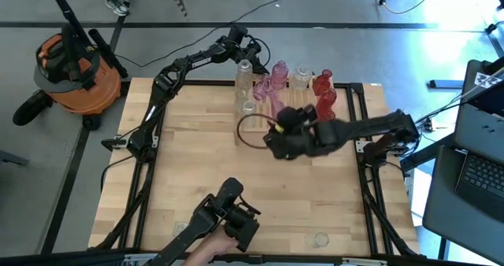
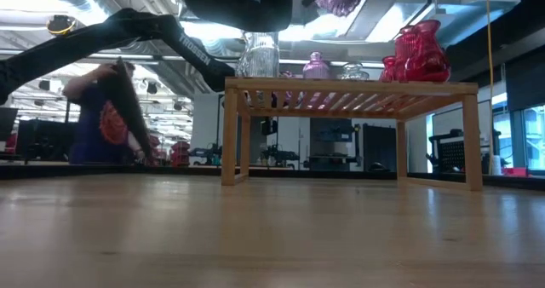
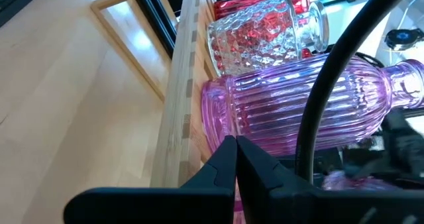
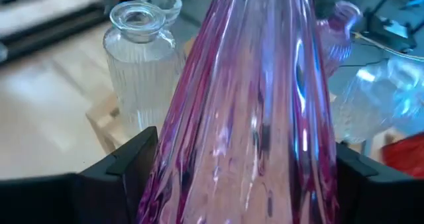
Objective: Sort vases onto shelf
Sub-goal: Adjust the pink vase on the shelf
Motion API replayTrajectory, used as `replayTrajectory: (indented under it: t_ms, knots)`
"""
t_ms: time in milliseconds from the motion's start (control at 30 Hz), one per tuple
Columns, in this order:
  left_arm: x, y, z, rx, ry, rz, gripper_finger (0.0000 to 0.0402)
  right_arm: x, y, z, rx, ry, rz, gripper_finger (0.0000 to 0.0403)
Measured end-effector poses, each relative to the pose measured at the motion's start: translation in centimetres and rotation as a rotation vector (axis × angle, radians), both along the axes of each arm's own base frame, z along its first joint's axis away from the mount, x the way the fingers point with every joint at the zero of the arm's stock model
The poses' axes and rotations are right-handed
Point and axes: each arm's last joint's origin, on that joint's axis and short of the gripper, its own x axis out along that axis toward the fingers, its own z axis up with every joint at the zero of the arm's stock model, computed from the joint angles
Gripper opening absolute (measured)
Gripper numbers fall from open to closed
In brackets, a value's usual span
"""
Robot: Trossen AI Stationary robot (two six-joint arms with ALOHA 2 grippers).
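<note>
Gripped between the right gripper's (image 4: 242, 164) wide-set fingers, a ribbed pink vase (image 4: 248, 98) fills the right wrist view, clear bottles (image 4: 140, 65) behind it. From above, that arm hovers over the shelf (image 1: 356, 89); the left gripper (image 1: 250, 47), shut and empty, sits at the rear.

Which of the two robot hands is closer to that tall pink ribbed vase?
The right. The right gripper is clamped around the tall pink ribbed vase, holding it over the shelf. The left gripper, shut and empty, sits at the shelf's far-left end.
</note>
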Motion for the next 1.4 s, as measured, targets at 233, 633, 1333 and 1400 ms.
replayTrajectory:
  t_ms: [233,633,1333,1400]
  knots:
    - [0.0,0.0,0.0,0.002,-0.001,0.0,0.0,0.4,1.8,-6.0,-0.112,-0.219,-0.139,0.0275]
    - [0.0,0.0,0.0,0.003,0.0,0.003,0.0,-0.7,-1.2,-10.6,-0.238,-0.2,-0.28,0.0276]
    - [0.1,0.0,-0.1,0.011,-0.001,0.003,0.0,1.5,-3.0,-17.0,-0.444,-0.252,-0.386,0.0275]
    - [0.2,-0.1,-0.1,0.012,-0.002,0.001,0.0,1.6,-3.0,-17.1,-0.446,-0.248,-0.386,0.0275]
